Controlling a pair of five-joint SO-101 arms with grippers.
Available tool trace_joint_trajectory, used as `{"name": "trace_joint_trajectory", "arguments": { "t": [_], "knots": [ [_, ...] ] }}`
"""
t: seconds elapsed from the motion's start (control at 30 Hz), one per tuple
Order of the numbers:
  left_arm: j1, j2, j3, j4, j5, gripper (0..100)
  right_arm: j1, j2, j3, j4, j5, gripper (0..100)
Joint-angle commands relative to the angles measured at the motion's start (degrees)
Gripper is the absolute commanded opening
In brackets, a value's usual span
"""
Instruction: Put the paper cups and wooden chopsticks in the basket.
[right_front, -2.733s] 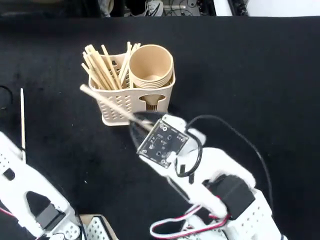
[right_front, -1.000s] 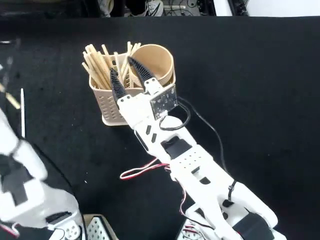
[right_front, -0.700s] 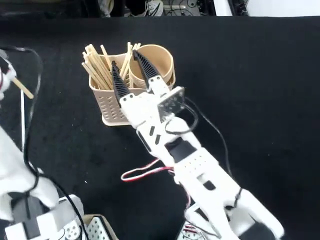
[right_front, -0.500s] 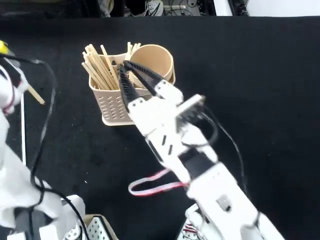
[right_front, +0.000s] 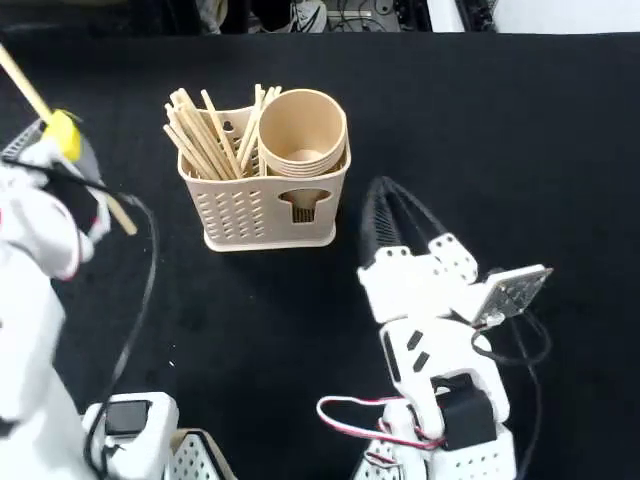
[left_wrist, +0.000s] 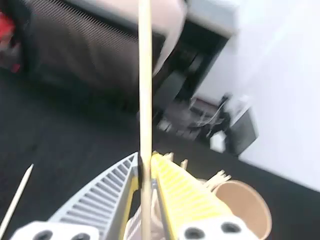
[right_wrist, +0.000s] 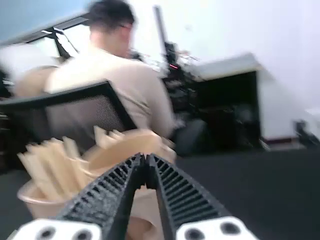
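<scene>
L arm sits at the left edge of the high view. The left claw (right_front: 62, 135) (one yellow finger, one grey) is raised off the black surface (right_front: 500, 130) and clamped on a single wooden chopstick (right_front: 120, 214). The stick runs diagonally through the claw, w/ one end pointing to the view's top-left corner and the other down toward the basket's side, not touching it. In the left wrist view the same stick (left_wrist: 145, 75) stands upright between the two fingers, pinched near their tips.

The basket (right_front: 240, 215), beige w/ perforated walls, stands upright in the middle of the surface. Its left compartment holds a bundle of chopsticks (right_front: 205, 135) leaning at mixed angles. Its right compartment holds the stacked paper cups (right_front: 302, 130), mouth up.

One loose chopstick (left_wrist: 16, 197) lies flat on the surface, seen past the grey finger in the left wrist view, well apart from the basket.

R arm sits at the lower right. The right claw (right_front: 381, 188), black, has its fingers together w/ nothing between them, tips pointing toward the basket, just beside its right wall but not touching. The right wrist view confirms the tips (right_wrist: 146, 159) meet.
</scene>
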Motion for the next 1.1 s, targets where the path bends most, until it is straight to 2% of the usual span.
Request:
{"name": "trace_joint_trajectory", "arguments": {
  "t": [0.0, 0.13, 0.23, 0.3, 0.37, 0.53, 0.67, 0.83, 1.07],
  "knots": [
    [4.2, -15.1, 26.1, -22.7, 0.3, 3, 4.0, -5.6, 6.5, 0.5, -1.1, 1.2],
    [11.4, -25.4, 49.6, -47.9, -5.6, 3, 7.4, -4.6, 13.8, -3.7, -9.1, 1.4],
    [17.2, -30.7, 64.7, -68.0, -10.9, 3, 9.8, -4.2, 14.7, -3.6, -9.6, 1.3],
    [20.0, -32.4, 72.7, -78.4, -16.1, 3, 10.0, -3.6, 14.7, -1.2, -9.6, 1.3],
    [21.2, -31.9, 78.6, -85.0, -20.1, 3, 10.0, -4.0, 14.7, 0.5, -9.6, 1.3],
    [21.1, -26.0, 86.7, -93.5, -20.0, 3, 10.0, -4.0, 14.7, 0.8, -9.6, 1.3],
    [16.3, -16.5, 85.7, -103.7, -19.8, 3, 10.0, -4.0, 14.7, 1.0, -9.6, 1.3],
    [15.8, -6.6, 81.5, -104.4, -19.8, 3, 10.0, -4.0, 14.7, 1.0, -9.6, 1.3],
    [15.8, -5.6, 81.8, -104.3, -19.8, 3, 10.0, -3.9, 14.7, 1.0, -9.4, 1.3]
  ]
}}
